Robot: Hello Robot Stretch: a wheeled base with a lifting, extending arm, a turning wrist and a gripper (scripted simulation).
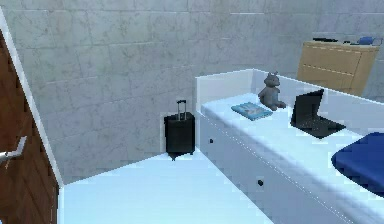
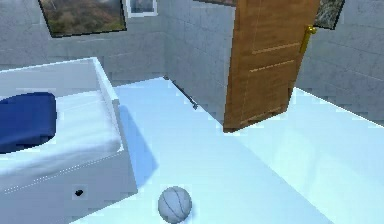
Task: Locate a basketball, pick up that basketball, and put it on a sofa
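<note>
Fwd view: white bed (image 1: 247,160) runs along the right, drawers in its front. On the cover, far end to near: grey teddy (image 1: 271,91), teal book (image 1: 252,110), dark laptop (image 1: 314,113) with lid up, blue pillow (image 1: 364,160) at the right edge. Black suitcase (image 1: 180,133) stands upright on the floor, just off the bed's far corner, against the tiled wall (image 1: 120,70). Brown door (image 1: 22,150) at the left edge, w/ metal handle (image 1: 12,152). Wooden dresser (image 1: 340,66) at far right behind the bed; small items on top, too small to ID.

Arm side view: ball (image 2: 174,204) = grey, round, curved seams. It sits on pale floor (image 2: 290,165) at bottom centre, near the bed's corner and not touching it. The bed and pillow show again at left. 2nd wooden door (image 2: 268,62) stands at upper right. 2 framed pics (image 2: 84,15) on the wall, top left.

Hand: state can't be told, so no positions are given relative to it.
</note>
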